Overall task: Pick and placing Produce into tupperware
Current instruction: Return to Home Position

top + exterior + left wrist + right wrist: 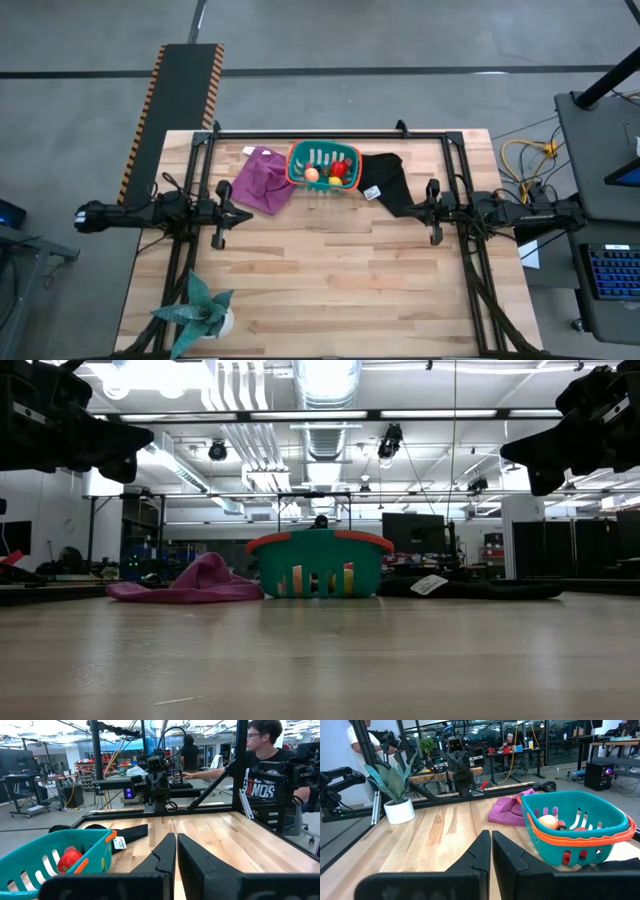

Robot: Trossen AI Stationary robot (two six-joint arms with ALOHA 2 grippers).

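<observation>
1. Two grippers, both empty. The left gripper [176, 836] has its fingers pressed together on nothing and hangs near the left edge of the table [330, 270], about midway along it.
2. The right gripper [491, 833] is closed on nothing too, near the right edge, facing the left one.
3. In the low view both grippers show at the upper corners, fingers included.
4. The bin [322, 166] stands by the middle of the far edge, well apart from both grippers.
5. The produce lies inside it: a peach [312, 174], a red piece [342, 168] and a yellow piece [335, 182]. Any other pieces are too small to tell apart. From table height the bin's wall hides them only partly, as bits of colour show through its slots.
6. A purple cloth [263, 180] touches the bin's left side and a black cloth [388, 180] its right.
7. A plant [200, 305] sits at the near left corner, its pot mostly hidden under the leaves.
</observation>
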